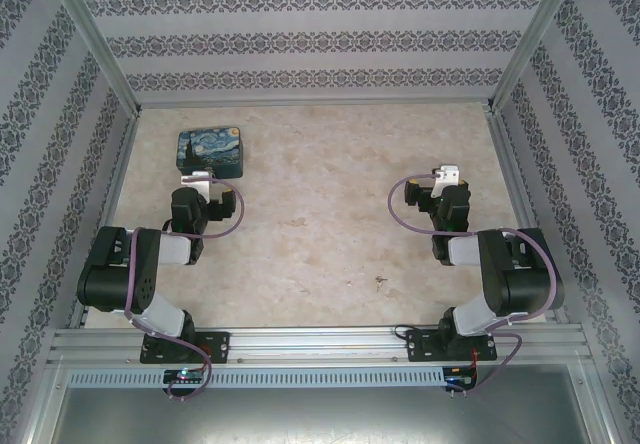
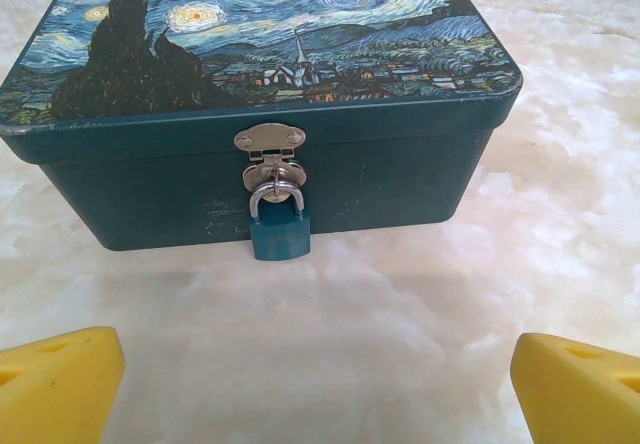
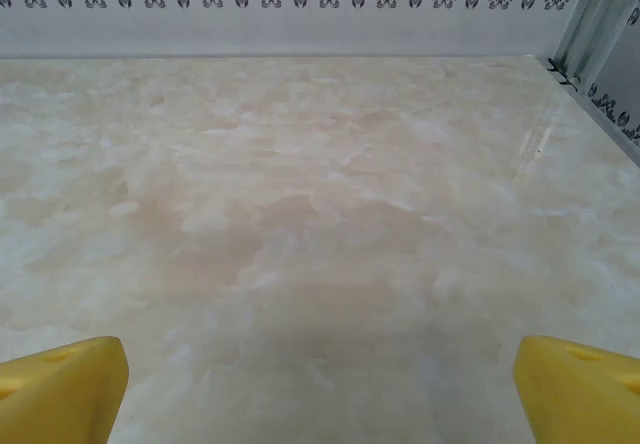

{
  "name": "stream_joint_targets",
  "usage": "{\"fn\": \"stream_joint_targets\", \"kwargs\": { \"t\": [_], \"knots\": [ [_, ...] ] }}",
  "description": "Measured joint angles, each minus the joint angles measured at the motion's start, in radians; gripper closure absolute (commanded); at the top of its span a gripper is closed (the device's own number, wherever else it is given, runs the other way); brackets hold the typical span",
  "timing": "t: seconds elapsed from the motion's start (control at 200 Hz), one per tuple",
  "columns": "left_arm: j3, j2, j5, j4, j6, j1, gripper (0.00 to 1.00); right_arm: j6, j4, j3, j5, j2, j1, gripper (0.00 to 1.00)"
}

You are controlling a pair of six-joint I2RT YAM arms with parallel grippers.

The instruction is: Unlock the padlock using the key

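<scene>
The teal-blue padlock [image 2: 280,232] hangs by its silvery shackle from the hasp [image 2: 270,141] on the front of the starry-night box [image 2: 270,54], and its body touches the table. My left gripper [image 2: 318,389] is open a short way in front of the padlock, its yellow fingertips [image 2: 60,384] spread wide with nothing between them. In the top view, the left gripper [image 1: 197,178] sits just in front of the box [image 1: 211,152]. A tiny dark object, likely the key [image 1: 381,282], lies on the table near the right arm. My right gripper [image 1: 443,175] [image 3: 320,389] is open over bare table.
The marble-patterned table [image 1: 320,194] is enclosed by patterned walls with metal frame posts [image 1: 95,34]. In the right wrist view the far wall [image 3: 300,14] and a metal rail [image 3: 600,24] close off the back right corner.
</scene>
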Motion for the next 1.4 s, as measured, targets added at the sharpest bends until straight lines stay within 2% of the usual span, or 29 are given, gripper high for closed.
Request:
{"fn": "stream_joint_targets", "kwargs": {
  "t": [1.109, 1.244, 1.399],
  "knots": [
    [0.001, 0.000, 0.004, -0.002, 0.000, 0.000, 0.00, 0.009, -0.001, 0.000, -0.046, 0.000, -0.022, 0.02],
    [0.030, -0.031, 0.005, -0.078, 0.000, 0.000, 0.00, 0.026, -0.033, 0.000, -0.026, -0.027, -0.022, 0.02],
    [0.084, -0.113, -0.018, -0.176, -0.002, 0.000, 0.00, 0.040, -0.138, 0.010, 0.017, -0.146, -0.022, 0.02]
  ]
}}
